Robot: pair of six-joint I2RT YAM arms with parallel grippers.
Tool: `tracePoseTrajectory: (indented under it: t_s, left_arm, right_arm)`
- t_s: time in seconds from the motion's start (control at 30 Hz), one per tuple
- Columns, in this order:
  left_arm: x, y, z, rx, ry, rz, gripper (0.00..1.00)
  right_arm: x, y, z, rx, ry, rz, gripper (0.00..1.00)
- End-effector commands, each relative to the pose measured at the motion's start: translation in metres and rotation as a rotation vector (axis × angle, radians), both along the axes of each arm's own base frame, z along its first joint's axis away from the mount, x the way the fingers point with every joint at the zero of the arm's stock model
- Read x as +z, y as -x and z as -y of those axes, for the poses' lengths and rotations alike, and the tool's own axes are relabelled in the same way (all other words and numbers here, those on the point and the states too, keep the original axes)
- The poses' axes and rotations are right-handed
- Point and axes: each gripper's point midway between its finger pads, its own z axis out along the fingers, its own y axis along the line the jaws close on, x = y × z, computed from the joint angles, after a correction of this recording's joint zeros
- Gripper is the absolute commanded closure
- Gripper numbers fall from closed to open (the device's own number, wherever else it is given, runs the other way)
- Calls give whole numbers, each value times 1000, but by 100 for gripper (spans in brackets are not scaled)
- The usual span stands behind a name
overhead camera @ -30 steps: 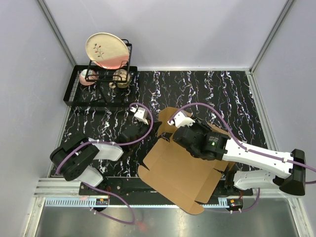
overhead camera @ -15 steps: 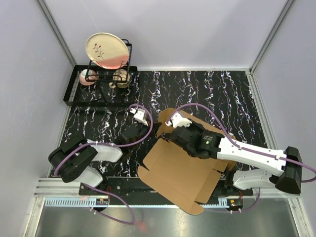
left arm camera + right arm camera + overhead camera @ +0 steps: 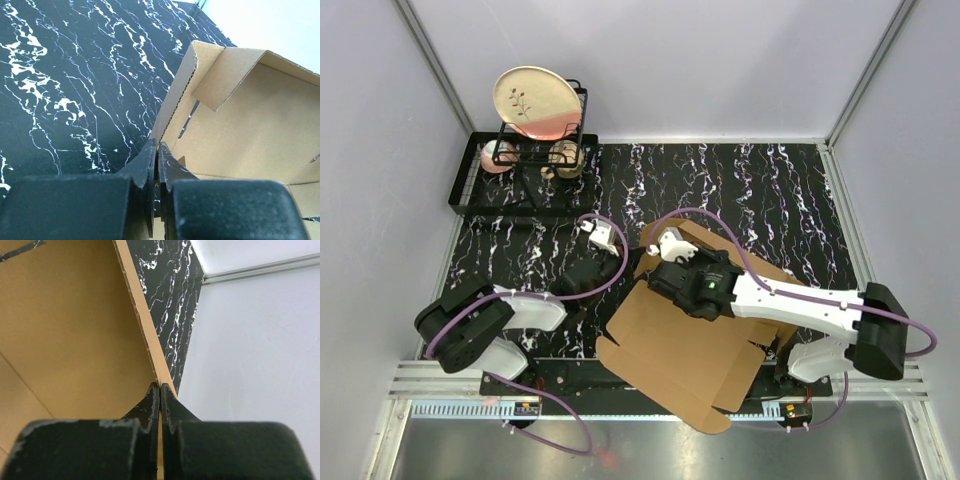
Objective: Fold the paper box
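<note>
The paper box (image 3: 685, 345) is a brown cardboard sheet lying partly folded on the black marbled table, with its far-left flaps raised. My left gripper (image 3: 632, 263) is at the box's left far corner. In the left wrist view the gripper (image 3: 157, 146) is shut on the lower edge of an upright cardboard wall (image 3: 250, 120). My right gripper (image 3: 656, 272) reaches in over the box from the right. In the right wrist view the gripper (image 3: 160, 386) is shut on the thin edge of a cardboard flap (image 3: 75, 330).
A black dish rack (image 3: 520, 175) stands at the back left with a cream plate (image 3: 535, 100) upright in it and small bowls below. Grey walls close in the table (image 3: 750, 190) on three sides. The box's near corner overhangs the front rail (image 3: 710, 420).
The right gripper has closed onto the flap edge, and its arm has stretched further left over the box. The left arm has shifted only slightly and keeps its hold.
</note>
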Motion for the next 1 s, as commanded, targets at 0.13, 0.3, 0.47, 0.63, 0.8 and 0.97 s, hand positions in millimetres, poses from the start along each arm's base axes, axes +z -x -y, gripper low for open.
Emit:
tracePoseTrajectory:
  t_s: [0.13, 0.3, 0.47, 0.63, 0.8, 0.97]
  left_arm:
    - [33, -20, -7, 93, 25, 115, 100]
    - [36, -33, -7, 123, 24, 156, 100]
    - [42, -52, -16, 151, 51, 171, 100]
    - [45, -68, -30, 188, 77, 156, 99]
    - [44, -78, -28, 195, 53, 132, 88]
    - [33, -75, -23, 171, 68, 71, 83]
  right_arm:
    - [13, -3, -17, -86, -93, 128, 100]
    - [28, -4, -27, -81, -111, 166, 100]
    - [42, -8, -33, -76, -112, 199, 100]
    - [55, -19, -52, -54, -118, 257, 100]
    - [48, -28, -67, -14, -95, 278, 100]
    - [39, -31, -72, -5, -73, 281, 100]
